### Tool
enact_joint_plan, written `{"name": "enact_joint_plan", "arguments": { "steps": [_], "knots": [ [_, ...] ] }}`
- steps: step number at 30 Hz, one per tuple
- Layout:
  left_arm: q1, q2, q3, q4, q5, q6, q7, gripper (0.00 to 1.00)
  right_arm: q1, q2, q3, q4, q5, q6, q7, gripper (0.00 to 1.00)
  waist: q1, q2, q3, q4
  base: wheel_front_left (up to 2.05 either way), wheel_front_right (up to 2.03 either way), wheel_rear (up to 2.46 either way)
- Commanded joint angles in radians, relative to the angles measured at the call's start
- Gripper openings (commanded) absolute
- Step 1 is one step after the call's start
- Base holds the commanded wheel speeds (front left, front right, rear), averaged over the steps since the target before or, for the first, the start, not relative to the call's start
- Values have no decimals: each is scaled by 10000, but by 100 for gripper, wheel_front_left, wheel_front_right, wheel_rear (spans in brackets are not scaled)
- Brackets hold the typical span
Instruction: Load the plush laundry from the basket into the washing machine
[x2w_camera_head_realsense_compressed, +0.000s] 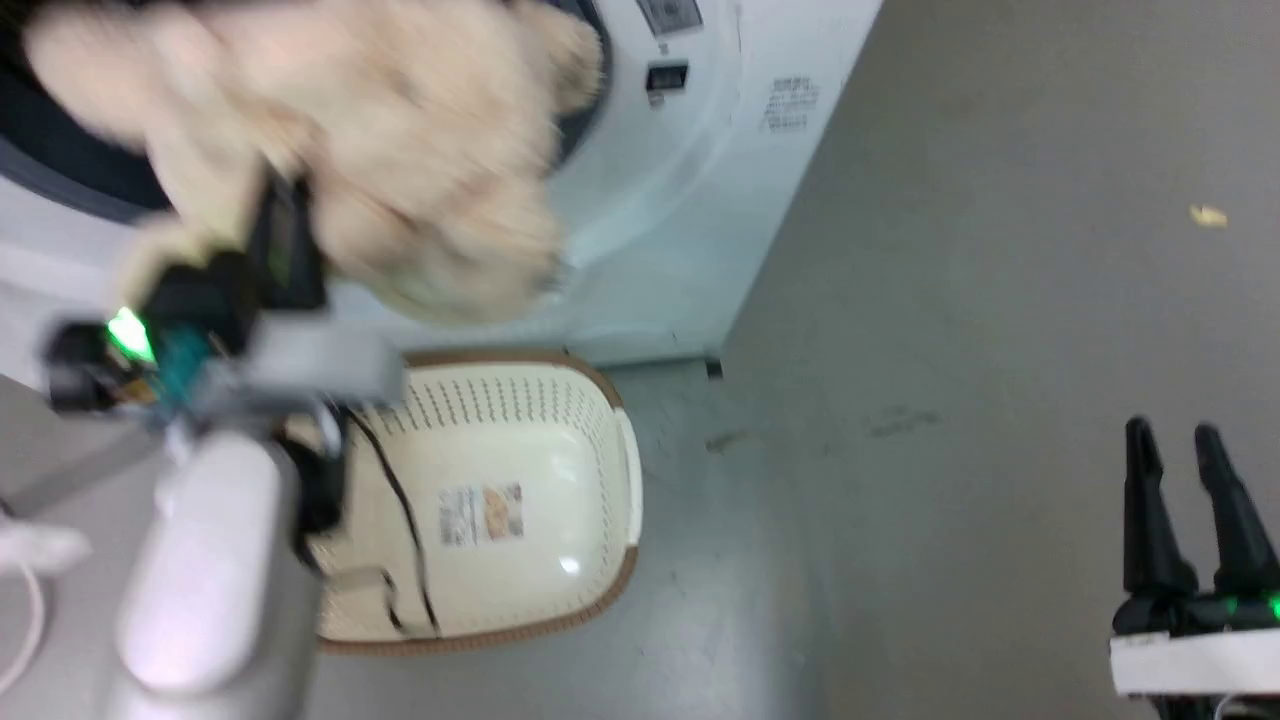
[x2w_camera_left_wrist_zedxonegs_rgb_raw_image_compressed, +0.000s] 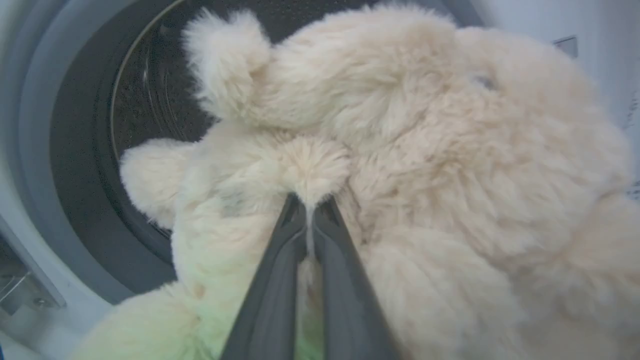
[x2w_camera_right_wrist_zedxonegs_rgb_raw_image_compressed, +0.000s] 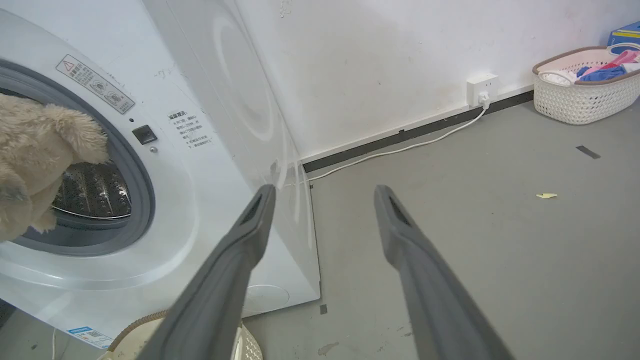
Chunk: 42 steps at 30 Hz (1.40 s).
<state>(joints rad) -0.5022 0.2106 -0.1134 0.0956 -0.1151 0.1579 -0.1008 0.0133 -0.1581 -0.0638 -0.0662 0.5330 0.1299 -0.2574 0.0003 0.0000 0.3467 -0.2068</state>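
Note:
The fluffy beige plush laundry (x2w_camera_head_realsense_compressed: 350, 150) hangs in the air in front of the washing machine's (x2w_camera_head_realsense_compressed: 700, 160) round opening, above the basket. My left gripper (x2w_camera_left_wrist_zedxonegs_rgb_raw_image_compressed: 310, 207) is shut on a tuft of its fur; the dark drum (x2w_camera_left_wrist_zedxonegs_rgb_raw_image_compressed: 145, 100) lies behind the plush laundry (x2w_camera_left_wrist_zedxonegs_rgb_raw_image_compressed: 425, 165). In the right wrist view the plush laundry (x2w_camera_right_wrist_zedxonegs_rgb_raw_image_compressed: 35, 155) overlaps the grey gasket (x2w_camera_right_wrist_zedxonegs_rgb_raw_image_compressed: 135, 200) of the opening. The cream basket (x2w_camera_head_realsense_compressed: 500, 500) sits on the floor below, with nothing inside and its bottom label showing. My right gripper (x2w_camera_head_realsense_compressed: 1180, 450) hangs open over bare floor at the lower right, its fingers (x2w_camera_right_wrist_zedxonegs_rgb_raw_image_compressed: 250, 230) spread apart.
A white wall with a socket (x2w_camera_right_wrist_zedxonegs_rgb_raw_image_compressed: 482, 89) and a cable along the skirting runs behind the machine. A second basket (x2w_camera_right_wrist_zedxonegs_rgb_raw_image_compressed: 585, 85) holding coloured clothes stands far off by the wall. A small yellow scrap (x2w_camera_right_wrist_zedxonegs_rgb_raw_image_compressed: 546, 195) lies on the grey floor.

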Motion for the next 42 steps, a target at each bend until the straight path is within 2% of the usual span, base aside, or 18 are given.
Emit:
{"name": "enact_joint_plan", "arguments": {
  "steps": [1,10,15,21,25,33,34,35,42],
  "knots": [
    [-393,157,148,67,40,81,137,0,-202,-93,22,-29,93,8,-44,100,-3,0,902,-436,0,0,0],
    [-4111,1410,570,1707,307,-147,1683,0,-1157,-258,217,73,762,8,-44,100,-3,0,2678,-1053,0,0,0],
    [-6153,1763,485,2864,580,-140,2205,0,-1520,-296,422,94,1015,8,-44,100,-3,0,3369,-1274,0,0,0],
    [-8122,1501,350,4168,657,120,2520,0,-1898,-309,689,258,1254,8,-44,100,-3,0,4026,-1456,0,0,0],
    [-9007,1427,49,5076,885,145,2640,0,-2141,-258,851,395,1332,8,-44,100,-3,0,4244,-1609,0,0,0],
    [-9511,1537,-306,6421,1057,16,2625,0,-2248,-162,936,522,1379,8,-44,100,-3,0,4271,-1687,0,0,0],
    [-9478,1550,-304,6518,1028,5,2537,67,-2254,-161,923,523,1378,8,-44,100,-3,0,4237,-1677,0,0,0],
    [-9424,1550,-294,6611,981,-12,2428,100,-2253,-165,896,522,1371,8,-44,100,-3,0,4184,-1657,0,0,0],
    [-8697,1405,-182,6977,470,-329,1197,100,-2094,-260,582,425,1140,8,-44,100,-3,0,3407,-1321,0,0,0]
  ]
}}
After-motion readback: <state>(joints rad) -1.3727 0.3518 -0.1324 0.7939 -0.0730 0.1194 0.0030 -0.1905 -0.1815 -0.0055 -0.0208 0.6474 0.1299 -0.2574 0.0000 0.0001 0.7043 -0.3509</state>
